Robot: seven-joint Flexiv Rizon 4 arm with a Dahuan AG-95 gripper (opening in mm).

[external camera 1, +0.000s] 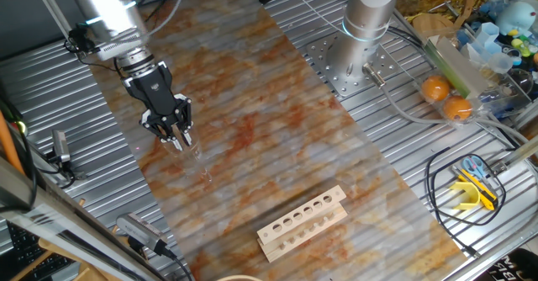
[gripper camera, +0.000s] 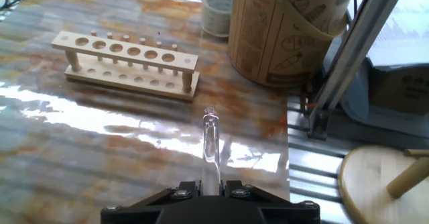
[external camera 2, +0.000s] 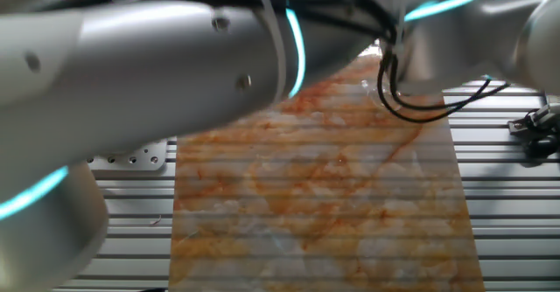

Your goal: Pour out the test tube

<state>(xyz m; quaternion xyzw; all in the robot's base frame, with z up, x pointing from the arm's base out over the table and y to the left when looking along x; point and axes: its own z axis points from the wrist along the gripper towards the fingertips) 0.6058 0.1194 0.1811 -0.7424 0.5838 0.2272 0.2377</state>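
The test tube [gripper camera: 211, 143] is a slim clear glass tube sticking forward out of my gripper [gripper camera: 212, 184], which is shut on its upper end. In one fixed view the gripper [external camera 1: 178, 140] hangs over the left part of the marbled mat, with the test tube [external camera 1: 195, 152] showing only faintly below the fingers, slanting down to the right. It is held above the mat, apart from the rack. The other fixed view is mostly blocked by the arm, so neither the tube nor the gripper shows there.
A pale wooden rack [gripper camera: 127, 62] [external camera 1: 301, 223] with a row of holes stands on the marbled mat [external camera 1: 277, 138]. A roll of tape and a large printed cardboard tub [gripper camera: 288, 26] stand beyond it. Small silver cameras on mounts are at the left edge.
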